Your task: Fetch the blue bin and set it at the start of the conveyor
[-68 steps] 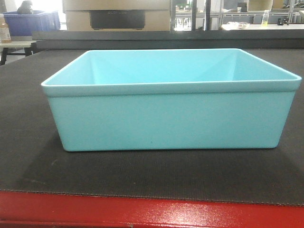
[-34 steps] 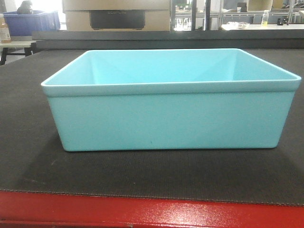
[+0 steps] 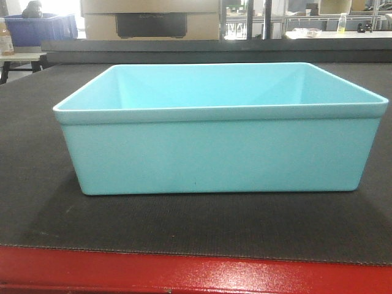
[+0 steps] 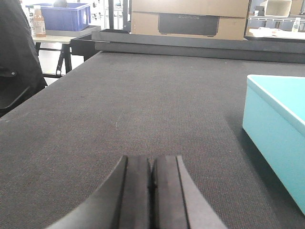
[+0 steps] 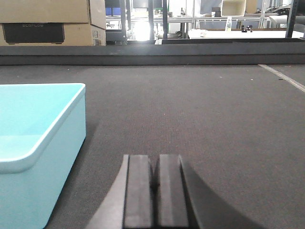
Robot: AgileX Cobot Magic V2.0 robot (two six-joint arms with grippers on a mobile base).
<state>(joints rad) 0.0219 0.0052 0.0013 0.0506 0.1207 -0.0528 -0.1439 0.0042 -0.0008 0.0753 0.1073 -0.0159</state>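
Note:
The pale turquoise blue bin [image 3: 220, 135] stands upright and empty on the dark textured belt of the conveyor start [image 3: 196, 226], just behind the red frame edge [image 3: 184, 272]. In the left wrist view my left gripper [image 4: 151, 162] is shut with nothing in it, low over the belt, and the blue bin [image 4: 279, 129] stands apart to its right. My right gripper [image 5: 154, 160] is likewise shut and empty over the belt, with the blue bin [image 5: 33, 143] off to its left. Neither gripper touches the bin.
A raised dark rail [image 3: 214, 49] borders the belt's far side. Behind it stand a cardboard box [image 3: 150, 21] and a dark blue ribbed bin [image 3: 40, 27] on a side table with a bottle [image 3: 5, 37]. A dark-clothed figure [image 4: 16, 52] is at the belt's left edge.

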